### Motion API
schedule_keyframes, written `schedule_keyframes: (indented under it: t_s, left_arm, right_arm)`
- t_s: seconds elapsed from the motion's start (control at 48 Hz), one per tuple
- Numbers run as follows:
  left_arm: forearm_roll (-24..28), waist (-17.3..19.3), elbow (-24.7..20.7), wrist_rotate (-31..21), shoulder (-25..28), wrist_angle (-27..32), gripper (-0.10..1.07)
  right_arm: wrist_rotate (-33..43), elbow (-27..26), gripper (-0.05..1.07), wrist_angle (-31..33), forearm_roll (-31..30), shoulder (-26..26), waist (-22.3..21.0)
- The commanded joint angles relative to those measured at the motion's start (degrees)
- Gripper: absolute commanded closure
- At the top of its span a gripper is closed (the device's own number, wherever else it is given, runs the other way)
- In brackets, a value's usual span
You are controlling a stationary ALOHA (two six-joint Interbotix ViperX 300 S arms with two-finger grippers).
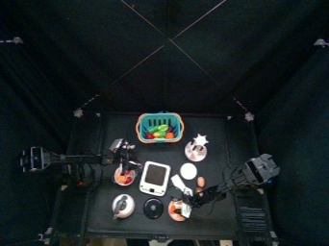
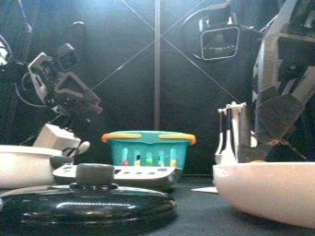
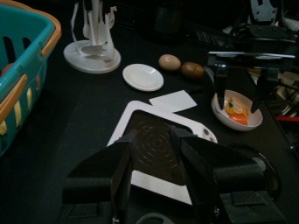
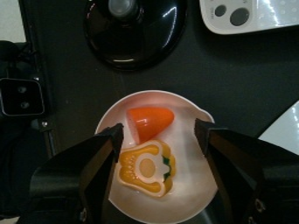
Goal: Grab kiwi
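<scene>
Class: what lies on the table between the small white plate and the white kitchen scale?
A flat white card lies between the plate and the scale, seen in the left wrist view.

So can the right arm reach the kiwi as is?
Probably yes: the right gripper hangs open over the white bowl, and the kiwi lies uncovered nearby, beside the small white plate.

The basket (image 2: 149,147) is showing teal walls with an orange rim. The bowl (image 4: 156,164) is presenting white, holding an orange piece (image 4: 151,121) and a yellow piece (image 4: 147,166). The scale (image 3: 158,147) is showing a white body with a black, finely ringed platform. The small plate (image 3: 142,77) is appearing white. The lid (image 4: 135,31) is showing glossy black. The kiwi (image 3: 193,70) is appearing brown.
</scene>
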Motion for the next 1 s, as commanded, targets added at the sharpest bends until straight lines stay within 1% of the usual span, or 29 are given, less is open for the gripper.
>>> schedule_keyframes:
  t_s: [0.0,0.104,0.188,0.292,0.333,0.354,0.438,0.521,0.708,0.812,0.979]
  left_arm:
    - [-0.2,-0.2,-0.8,0.0,-0.2,-0.3,0.21]
    - [-0.2,-0.3,-0.7,0.0,-0.1,-0.3,0.21]
    - [-0.3,-0.5,-0.7,0.0,-0.2,-0.3,0.21]
    - [-0.2,-1.3,-0.7,0.0,-0.3,-0.3,0.21]
    - [-0.2,-1.5,-0.7,0.0,-0.3,-0.3,0.21]
    - [-0.2,-1.6,-0.7,0.0,-0.3,-0.3,0.21]
    - [-0.2,-1.9,-0.5,0.0,-0.3,-0.3,0.21]
    - [-0.2,-2.1,-0.5,0.0,-0.3,-0.3,0.21]
    - [-0.1,-2.2,-0.4,0.1,-0.3,-0.3,0.21]
    - [-0.1,-2.2,-0.4,0.1,-0.3,-0.3,0.21]
    - [0.0,-2.1,0.0,0.2,-0.3,-0.3,0.21]
  right_arm:
    - [-0.1,-1.1,0.06,-0.1,0.7,-3.7,0.2]
    - [0.0,0.3,0.06,1.2,2.1,-7.7,0.3]
    - [0.4,2.3,0.06,5.5,5.8,-12.5,1.3]
    - [0.5,4.3,0.06,14.1,13.5,-17.8,2.5]
    - [0.5,4.8,0.06,18.3,17.2,-19.6,2.9]
    - [0.4,5.1,0.06,21.5,20.0,-20.7,3.1]
    - [0.5,5.1,0.06,29.0,25.5,-22.9,3.6]
    - [0.8,4.7,0.06,34.1,28.1,-23.3,3.7]
    - [0.9,3.8,0.06,38.1,31.1,-21.0,3.2]
    - [1.0,3.8,0.06,38.7,32.3,-19.1,2.0]
    - [0.9,3.5,0.06,38.0,33.1,-16.0,-0.5]
